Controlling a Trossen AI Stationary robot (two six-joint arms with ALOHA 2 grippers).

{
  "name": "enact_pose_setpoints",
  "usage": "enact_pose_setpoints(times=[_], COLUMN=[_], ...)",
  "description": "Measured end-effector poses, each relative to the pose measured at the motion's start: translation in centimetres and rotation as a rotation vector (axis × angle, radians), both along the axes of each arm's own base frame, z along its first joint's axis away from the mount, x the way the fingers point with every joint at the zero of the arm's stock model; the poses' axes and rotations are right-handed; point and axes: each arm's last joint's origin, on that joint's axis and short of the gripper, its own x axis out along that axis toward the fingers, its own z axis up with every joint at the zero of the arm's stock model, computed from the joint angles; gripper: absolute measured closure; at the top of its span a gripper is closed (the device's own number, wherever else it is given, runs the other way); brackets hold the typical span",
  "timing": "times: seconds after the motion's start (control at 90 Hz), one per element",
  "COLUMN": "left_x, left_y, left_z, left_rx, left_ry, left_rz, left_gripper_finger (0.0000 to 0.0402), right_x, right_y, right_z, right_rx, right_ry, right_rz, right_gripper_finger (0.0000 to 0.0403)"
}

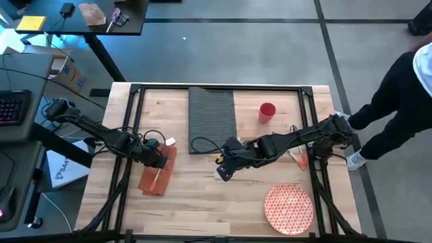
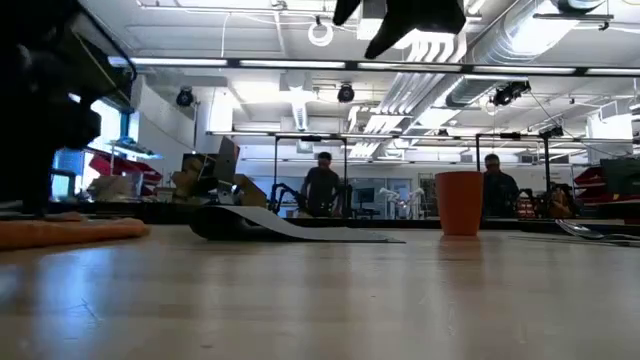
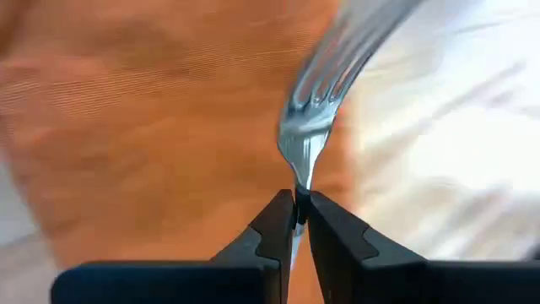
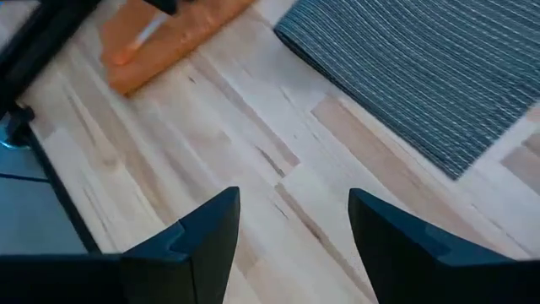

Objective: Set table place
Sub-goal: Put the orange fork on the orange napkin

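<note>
Plate point(image 1: 289, 208), round with a red-and-white pattern, lies flat near the counter's point(image 1: 202, 202) front right corner, apart from all other items. Orange napkin point(image 1: 158, 172) lies toward the front left part of the counter; the left tool point(image 1: 159, 159) sits directly over it, its fingers point(image 3: 270, 236) clenched on the thin handle of a silver fork point(image 3: 316, 110), whose tines extend across the napkin in the left wrist view. Right tool point(image 1: 224, 172) hangs above bare wood near the counter's middle, between the napkin and the plate, its two fingers point(image 4: 211, 228) spread apart and gripping nothing; the right wrist view shows the wood below it, a corner of the placemat and part of the napkin. Dark grey ribbed placemat point(image 1: 212, 115) lies lengthwise from the middle to the far edge; in the low view its near end curls slightly off the surface. Small red cup point(image 1: 267, 111) stands upright just beside the placemat toward the right edge. Orange-handled utensil point(image 1: 300, 159) lies near the right edge, partly hidden by the right arm. Beyond the right edge, a person point(image 1: 405, 94) in dark clothing stands on the floor.
</note>
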Motion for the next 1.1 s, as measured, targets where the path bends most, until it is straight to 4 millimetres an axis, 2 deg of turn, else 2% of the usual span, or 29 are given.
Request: enact_pose_setpoints(times=[0.156, 0.256, 0.333, 0.433, 0.544, 0.656, 0.811, 0.956, 1.1], left_x=[0.7, 1.3, 1.4, 1.4, 1.4, 1.9, 3.3, 4.7, 6.0], left_y=[-0.2, -0.1, 0.3, 0.7, 0.8, 0.4, 0.4, 0.8, 1.2], left_z=[3.4, 5.3, 5.6, 5.1, 3.8, 2.4, 0.9, -0.2, -1.7], left_rx=[0.093, 0.175, 0.224, 0.259, 0.266, 0.278, 0.350, 0.433, 0.489], left_ry=[-0.064, -0.139, -0.141, -0.109, -0.066, -0.087, -0.138, -0.112, -0.056], left_rz=[-0.085, -0.124, -0.126, -0.110, -0.142, -0.267, -0.368, -0.417, -0.474], left_gripper_finger=[0.0378, 0.0378, 0.0378, 0.0378, 0.0377, 0.0361, 0.0306, 0.0255, 0.0225], right_x=[0.0, 0.0, 0.0, 0.2, 0.6, 1.1, 1.3, 1.2, 1.1], right_y=[-2.2, -4.4, -6.1, -7.7, -8.2, -7.8, -7.0, -6.1, -5.2], right_z=[-1.2, -3.4, -5.4, -7.4, -8.3, -8.2, -8.1, -8.1, -8.1], right_rx=[-0.024, -0.044, -0.017, 0.047, 0.137, 0.152, 0.149, 0.162, 0.173], right_ry=[0.079, 0.149, 0.165, 0.142, 0.073, 0.013, -0.018, -0.016, -0.014], right_rz=[0.022, 0.049, 0.037, 0.007, 0.027, 0.050, 0.070, 0.079, 0.084], right_gripper_finger=[0.0204, 0.0216, 0.0222, 0.0225, 0.0226, 0.0226, 0.0226, 0.0226, 0.0226])
